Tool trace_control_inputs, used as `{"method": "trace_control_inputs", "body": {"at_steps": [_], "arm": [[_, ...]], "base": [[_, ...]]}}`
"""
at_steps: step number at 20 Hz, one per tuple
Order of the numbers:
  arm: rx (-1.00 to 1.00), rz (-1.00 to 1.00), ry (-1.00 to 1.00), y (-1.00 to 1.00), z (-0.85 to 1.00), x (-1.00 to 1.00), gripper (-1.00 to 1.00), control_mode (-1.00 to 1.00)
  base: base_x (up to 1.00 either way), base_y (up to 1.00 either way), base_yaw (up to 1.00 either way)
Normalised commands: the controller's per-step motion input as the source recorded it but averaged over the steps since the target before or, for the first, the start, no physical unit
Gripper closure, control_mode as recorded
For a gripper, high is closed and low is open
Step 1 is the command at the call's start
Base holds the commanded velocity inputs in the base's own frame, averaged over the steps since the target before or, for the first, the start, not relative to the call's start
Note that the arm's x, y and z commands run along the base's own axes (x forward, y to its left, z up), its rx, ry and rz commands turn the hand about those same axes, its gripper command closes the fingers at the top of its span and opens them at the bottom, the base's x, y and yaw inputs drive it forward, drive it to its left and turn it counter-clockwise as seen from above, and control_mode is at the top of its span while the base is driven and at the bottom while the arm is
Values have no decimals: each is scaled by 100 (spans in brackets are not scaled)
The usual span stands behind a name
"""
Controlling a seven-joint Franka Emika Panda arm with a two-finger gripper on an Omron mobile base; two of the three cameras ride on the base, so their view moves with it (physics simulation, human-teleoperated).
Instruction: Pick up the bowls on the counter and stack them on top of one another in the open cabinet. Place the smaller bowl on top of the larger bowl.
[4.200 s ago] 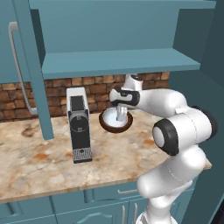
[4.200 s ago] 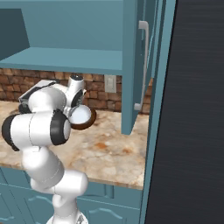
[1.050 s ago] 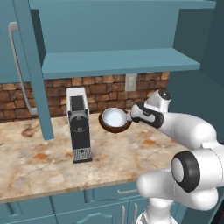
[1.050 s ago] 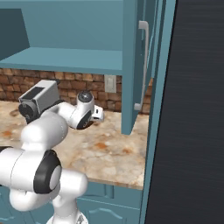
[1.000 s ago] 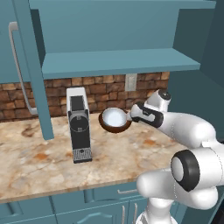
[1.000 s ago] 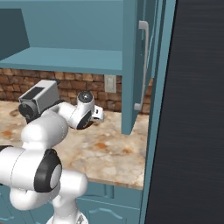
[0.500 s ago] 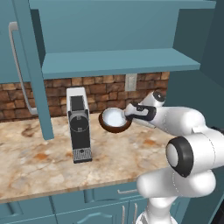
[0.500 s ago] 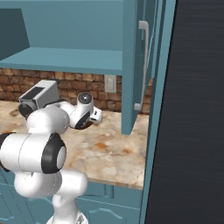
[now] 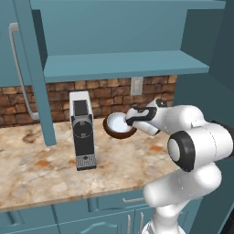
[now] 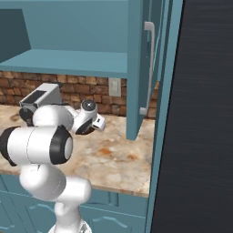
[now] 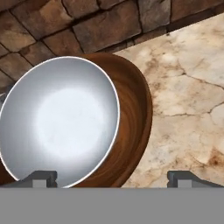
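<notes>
The gripper (image 9: 129, 122) stands fully open and holds nothing. It points left at the smaller bowl (image 9: 116, 122), which sits nested in the larger bowl (image 9: 123, 133) on the counter (image 9: 41, 169), far back by the brick wall (image 9: 98, 87).

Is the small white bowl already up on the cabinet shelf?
No, the small white bowl sits inside the brown bowl down on the counter.

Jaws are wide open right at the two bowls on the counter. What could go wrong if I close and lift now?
The smaller bowl already sits inside the larger bowl, so a grip on one rim may tip or separate the pair. The coffee machine stands close beside them and could get knocked. Lifting to the open cabinet shelf, the stack may catch its front edge.
</notes>
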Motion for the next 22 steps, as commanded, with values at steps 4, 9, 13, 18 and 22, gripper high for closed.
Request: {"method": "trace_control_inputs", "body": {"at_steps": [4,9,13,18,22], "arm": [[2,-6,5,2,-33,10,-100,-100],[0,-4,1,3,-21,9,-100,-100],[0,-3,0,9,-13,18,-100,-100],[0,-2,0,7,-14,16,-100,-100],[0,0,0,0,-6,2,100,-100]], "base": [[0,0,0],[0,0,0],[0,0,0],[0,0,0],[0,0,0]]}}
